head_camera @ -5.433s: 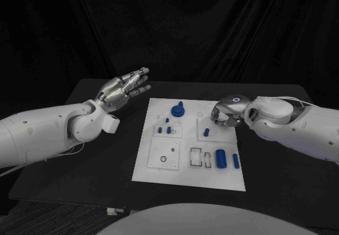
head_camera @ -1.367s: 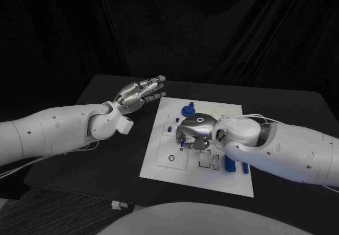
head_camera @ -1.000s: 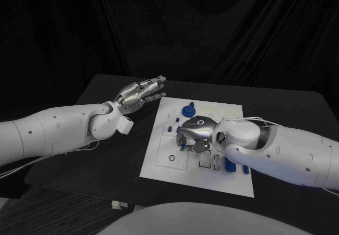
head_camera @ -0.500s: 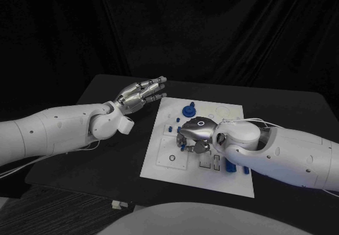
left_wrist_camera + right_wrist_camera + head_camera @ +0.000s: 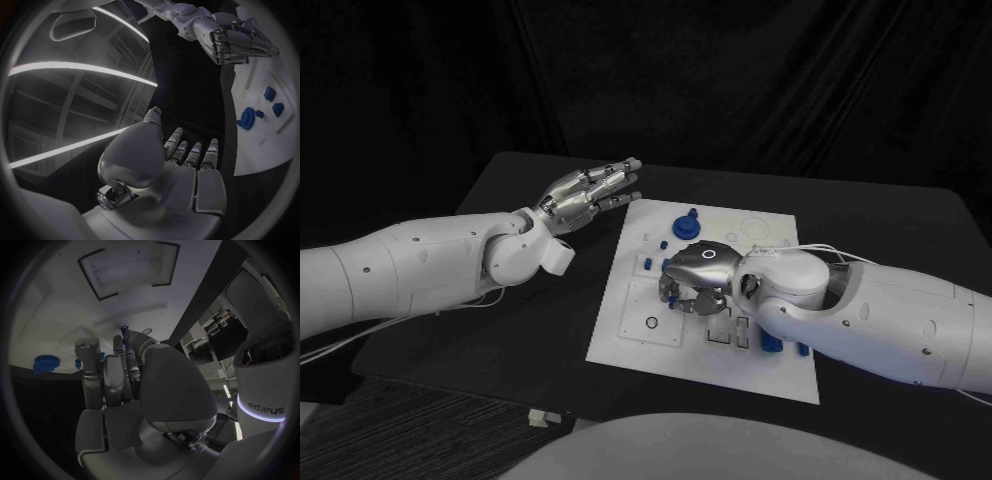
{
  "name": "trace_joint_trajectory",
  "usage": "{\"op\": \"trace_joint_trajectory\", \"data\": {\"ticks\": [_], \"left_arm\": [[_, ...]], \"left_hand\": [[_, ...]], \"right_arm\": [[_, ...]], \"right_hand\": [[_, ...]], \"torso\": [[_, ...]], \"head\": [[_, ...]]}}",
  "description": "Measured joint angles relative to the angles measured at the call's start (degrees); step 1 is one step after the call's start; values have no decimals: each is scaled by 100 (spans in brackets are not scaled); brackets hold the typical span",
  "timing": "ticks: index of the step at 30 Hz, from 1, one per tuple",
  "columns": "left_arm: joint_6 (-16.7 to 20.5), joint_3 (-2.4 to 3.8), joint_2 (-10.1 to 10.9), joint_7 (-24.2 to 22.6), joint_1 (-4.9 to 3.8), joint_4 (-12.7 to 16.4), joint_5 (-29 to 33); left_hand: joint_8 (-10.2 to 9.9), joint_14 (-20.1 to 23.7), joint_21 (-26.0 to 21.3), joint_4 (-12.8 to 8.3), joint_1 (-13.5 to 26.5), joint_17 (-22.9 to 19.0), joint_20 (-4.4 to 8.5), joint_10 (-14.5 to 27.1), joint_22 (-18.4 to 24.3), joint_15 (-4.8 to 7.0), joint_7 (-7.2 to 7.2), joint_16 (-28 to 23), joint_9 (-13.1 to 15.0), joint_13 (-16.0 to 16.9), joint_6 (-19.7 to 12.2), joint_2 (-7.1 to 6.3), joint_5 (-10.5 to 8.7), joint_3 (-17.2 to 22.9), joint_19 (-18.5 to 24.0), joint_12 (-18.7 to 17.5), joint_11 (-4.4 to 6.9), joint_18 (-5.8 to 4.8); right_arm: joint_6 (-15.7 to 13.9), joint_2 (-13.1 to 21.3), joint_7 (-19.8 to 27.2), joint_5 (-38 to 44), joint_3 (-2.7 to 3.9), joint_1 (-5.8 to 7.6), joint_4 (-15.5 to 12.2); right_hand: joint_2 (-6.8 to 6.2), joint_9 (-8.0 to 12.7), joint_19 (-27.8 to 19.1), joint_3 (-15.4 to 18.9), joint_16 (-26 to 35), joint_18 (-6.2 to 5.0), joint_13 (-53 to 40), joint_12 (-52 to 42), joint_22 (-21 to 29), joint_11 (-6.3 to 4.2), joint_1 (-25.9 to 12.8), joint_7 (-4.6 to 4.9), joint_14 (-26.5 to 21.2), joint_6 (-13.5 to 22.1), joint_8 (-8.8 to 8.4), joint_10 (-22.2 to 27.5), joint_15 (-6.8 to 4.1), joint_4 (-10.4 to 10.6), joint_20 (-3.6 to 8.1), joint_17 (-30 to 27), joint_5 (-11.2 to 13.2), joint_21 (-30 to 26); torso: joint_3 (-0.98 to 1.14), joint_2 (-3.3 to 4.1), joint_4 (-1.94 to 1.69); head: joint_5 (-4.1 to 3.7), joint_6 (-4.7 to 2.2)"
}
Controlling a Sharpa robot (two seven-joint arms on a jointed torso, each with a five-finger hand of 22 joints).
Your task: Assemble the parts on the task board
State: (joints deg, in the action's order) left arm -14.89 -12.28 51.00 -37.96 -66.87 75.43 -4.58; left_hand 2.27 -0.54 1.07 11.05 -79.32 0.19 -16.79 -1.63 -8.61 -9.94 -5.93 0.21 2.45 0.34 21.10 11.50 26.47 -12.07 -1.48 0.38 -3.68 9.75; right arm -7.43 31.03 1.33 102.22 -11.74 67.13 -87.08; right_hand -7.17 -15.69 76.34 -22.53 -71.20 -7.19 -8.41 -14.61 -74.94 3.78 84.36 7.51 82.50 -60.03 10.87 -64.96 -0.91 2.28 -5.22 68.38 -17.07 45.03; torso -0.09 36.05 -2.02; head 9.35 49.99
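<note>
Since five seconds back, my right hand (image 5: 700, 272) has crossed from the board's far right corner to its middle, and over the last second it has barely shifted. It hangs low over the white board (image 5: 635, 345), fingers (image 5: 678, 297) curled down around something small and blue (image 5: 669, 296); I cannot tell whether they grip it or only touch it. My left hand (image 5: 586, 190) stays raised beside the board's far left corner, fingers spread, holding nothing.

From the head view I see the blue gear (image 5: 687, 226) at the far edge, small pegs (image 5: 646, 263) left of my right hand, and two blue cylinders (image 5: 772, 345) half hidden under my right forearm. My left wrist view shows the gear (image 5: 247, 118) and my right hand (image 5: 234, 41) from the side. My right wrist view shows blue at a fingertip (image 5: 124, 333), too small to make out, with the gear (image 5: 44, 362) beyond. On the table (image 5: 488, 310), the board's middle slots are in view.
</note>
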Motion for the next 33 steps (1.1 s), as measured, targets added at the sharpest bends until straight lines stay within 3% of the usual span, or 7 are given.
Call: {"op": "trace_joint_trajectory", "data": {"ticks": [25,28,30,33], "left_arm": [[-47,0,-5,88,65,-35,0],[-52,0,-7,99,67,-41,0],[-57,0,-10,106,68,-42,0],[-61,0,-12,113,69,-42,1]], "left_hand": [[23,0,0,-15,-23,6,-21,22,-4,0,-31,0,4,0,31,23,0,16,-21,0,-21,1],[23,-2,0,-15,-26,6,-19,22,-14,-2,-31,0,4,0,30,26,0,16,-23,0,-21,0],[23,-21,0,-15,-26,6,0,22,-14,-21,-31,0,4,0,31,26,0,16,-43,0,-21,0],[23,-21,0,-32,-26,6,0,22,-14,-21,-34,0,4,0,50,26,0,33,-42,0,-21,0]], "right_arm": [[31,13,-96,4,-15,-52,-11],[35,16,-125,4,-15,-53,-11],[45,24,-159,4,-15,-53,-10],[57,37,-209,4,-16,-53,-11]], "right_hand": [[0,2,-41,-1,26,2,-20,1,2,22,0,1,-20,18,-28,22,20,-63,0,-28,3,-78],[1,33,-111,-1,61,2,-31,35,2,65,0,44,-41,181,-166,118,41,-63,-10,-61,1,-180],[-5,110,-211,-16,135,3,-24,91,2,70,-5,26,-93,495,-358,283,51,-79,-19,-130,1,-344],[-99,267,-371,-16,238,-89,-3,190,3,166,-100,-180,-216,1142,-683,672,131,-78,-64,-243,123,-629]], "torso": [[1,-2,1],[1,-2,1],[1,-2,0],[1,-2,1]], "head": [[35,0],[35,0],[33,0],[31,0]]}}
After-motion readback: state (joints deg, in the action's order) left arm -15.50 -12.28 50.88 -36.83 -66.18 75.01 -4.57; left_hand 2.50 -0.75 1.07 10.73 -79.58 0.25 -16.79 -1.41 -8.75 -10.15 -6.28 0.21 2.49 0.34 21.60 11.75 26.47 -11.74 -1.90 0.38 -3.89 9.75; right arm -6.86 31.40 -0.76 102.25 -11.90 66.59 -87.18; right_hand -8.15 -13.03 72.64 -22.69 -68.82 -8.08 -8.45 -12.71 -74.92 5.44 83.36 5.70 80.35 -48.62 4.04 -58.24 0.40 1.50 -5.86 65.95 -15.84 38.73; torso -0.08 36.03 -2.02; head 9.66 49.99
